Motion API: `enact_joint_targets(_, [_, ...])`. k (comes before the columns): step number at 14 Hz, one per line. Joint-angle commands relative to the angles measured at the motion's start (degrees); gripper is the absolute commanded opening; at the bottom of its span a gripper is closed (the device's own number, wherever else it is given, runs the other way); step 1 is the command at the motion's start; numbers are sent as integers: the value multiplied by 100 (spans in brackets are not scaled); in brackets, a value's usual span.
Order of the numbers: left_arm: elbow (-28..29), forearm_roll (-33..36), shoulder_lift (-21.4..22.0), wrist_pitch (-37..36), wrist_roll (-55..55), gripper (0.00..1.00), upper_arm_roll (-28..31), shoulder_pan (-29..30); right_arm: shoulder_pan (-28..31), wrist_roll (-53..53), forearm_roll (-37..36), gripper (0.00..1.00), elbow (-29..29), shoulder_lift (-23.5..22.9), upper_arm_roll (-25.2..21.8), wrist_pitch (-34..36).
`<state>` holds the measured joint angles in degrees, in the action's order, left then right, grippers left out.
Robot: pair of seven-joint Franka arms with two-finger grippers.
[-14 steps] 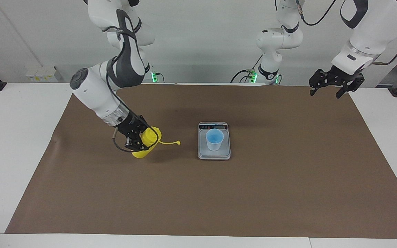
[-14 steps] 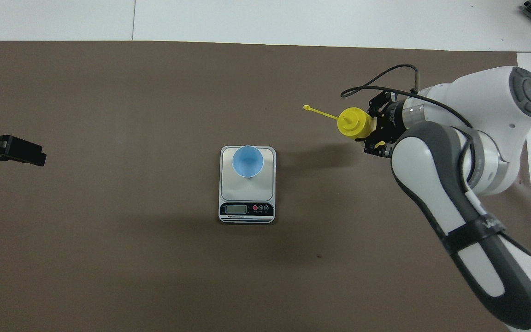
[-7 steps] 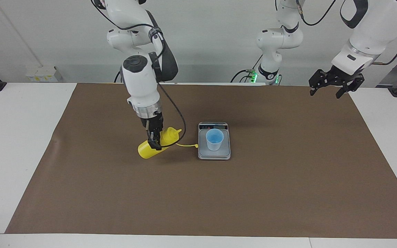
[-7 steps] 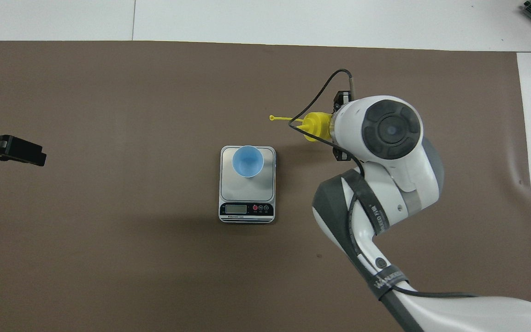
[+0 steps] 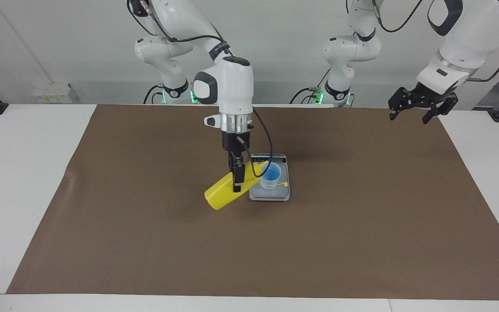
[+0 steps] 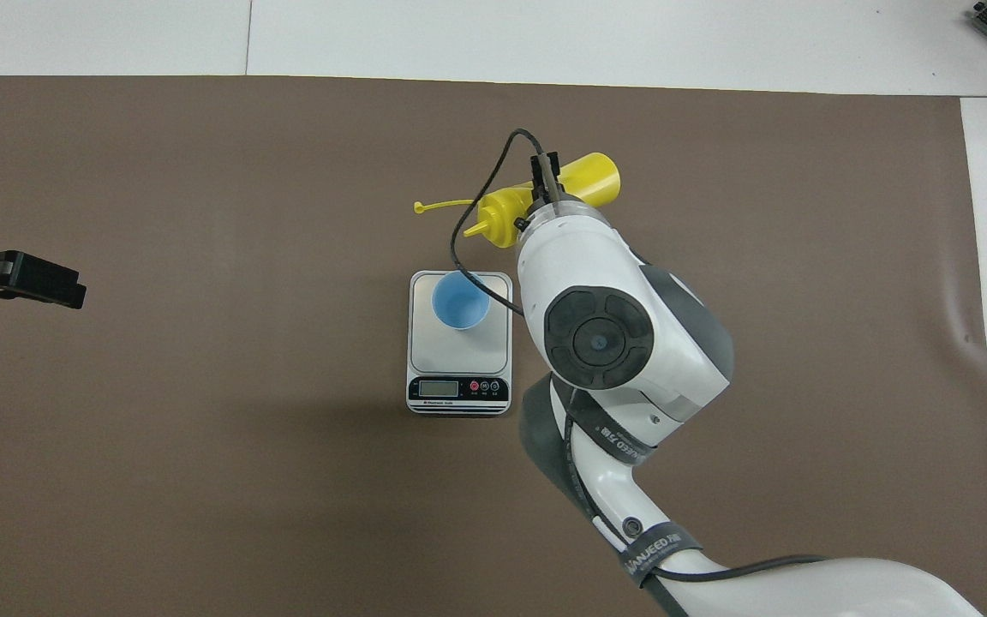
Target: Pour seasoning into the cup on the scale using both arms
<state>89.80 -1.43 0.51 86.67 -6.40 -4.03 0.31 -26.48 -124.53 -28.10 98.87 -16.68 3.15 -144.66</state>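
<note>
Over the middle of the brown mat [image 5: 362, 225], I have my right gripper [image 5: 237, 175] clamped on the yellow seasoning bottle [image 5: 225, 195], fingers closed across its body about midway along. The bottle is off the mat and tipped steeply, base low toward the right arm's end of the table and nozzle [image 5: 265, 164] angled up toward the cup [image 5: 270, 176]. In the facing view the nozzle tip sits just at the cup's rim; I cannot tell whether it touches or whether anything is coming out. The tethered cap [image 6: 419, 206] dangles loose on its strap away from the nozzle.

The pale-blue cup stands upright on the weighing plate of the scale [image 5: 269, 195], toward the edge of the plate away from the display strip [image 6: 457, 388], which faces the robots. The scale lies flat near the centre of the mat.

My left gripper [image 5: 414, 107] waits up in the air over the mat's corner at the left arm's end, well apart from the scale, jaws spread wide and holding nothing.
</note>
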Motion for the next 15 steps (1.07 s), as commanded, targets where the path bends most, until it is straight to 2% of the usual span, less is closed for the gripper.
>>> enact_joint_targets(1, [29, 90, 19, -28, -37, 100, -1, -22, 152, 823, 23, 0, -298, -125, 125, 209])
enact_joint_targets(7, [55, 90, 28, -28, -36, 100, -1, -22, 73, 807, -46, 0, -281, -72, 72, 535])
enact_joint_targets(9, [55, 90, 28, -37, -36, 100, -1, -22, 55, 781, -632, 0, -272, -89, 81, 771])
enact_joint_targets(12, [72, 90, 54, -72, -36, 100, -1, -31, -269, 640, -1609, 0, -202, -63, 90, 1465])
enact_joint_targets(15, [99, 90, 72, -45, -1, 100, -1, -31, -358, 115, -2759, 0, -114, -37, 98, 1581])
